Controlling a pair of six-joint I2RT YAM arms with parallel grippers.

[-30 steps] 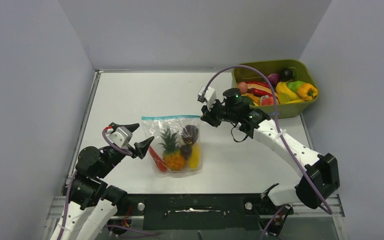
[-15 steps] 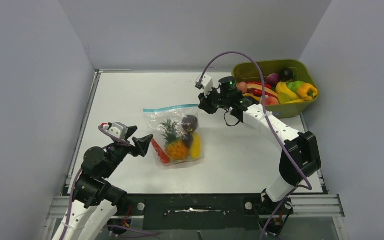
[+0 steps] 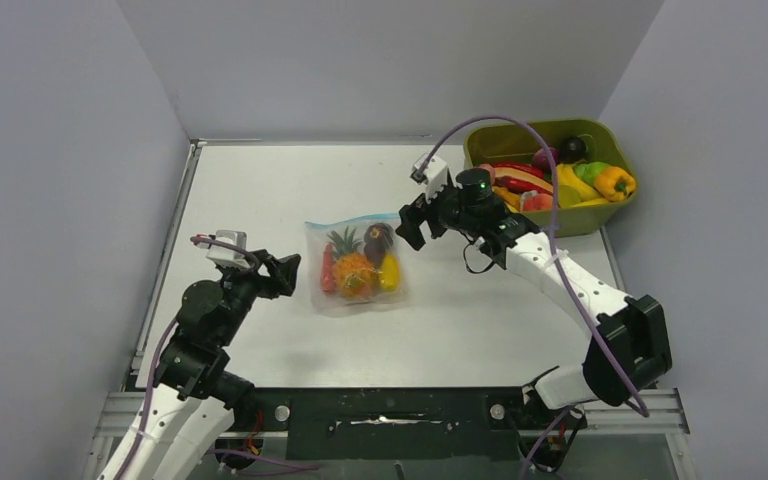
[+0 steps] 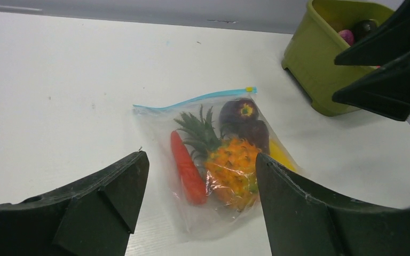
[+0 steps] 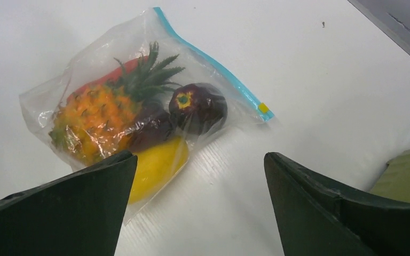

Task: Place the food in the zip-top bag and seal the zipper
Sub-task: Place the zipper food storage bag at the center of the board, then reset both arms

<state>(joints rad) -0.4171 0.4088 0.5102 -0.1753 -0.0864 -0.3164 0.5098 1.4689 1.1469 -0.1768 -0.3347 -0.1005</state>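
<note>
Clear, floppy bag (image 3: 360,303) of toy food (image 3: 356,273) looks light and slippery; I'd pinch it at the blue zipper (image 3: 352,219). Both the left tool (image 3: 282,272) and right tool (image 3: 412,222) gape, empty.

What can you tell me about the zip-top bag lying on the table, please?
The zip-top bag is clear, floppy, crinkled plastic, roughly square, lying flat on the white table. Its teal-blue zipper runs along the far edge, with a small yellow tab at one end, and looks pressed shut. Inside lie an orange pineapple, a red piece, two dark maroon pieces and a yellow piece, bunched together. The left gripper and right gripper stand open beside it, not gripping it.
</note>
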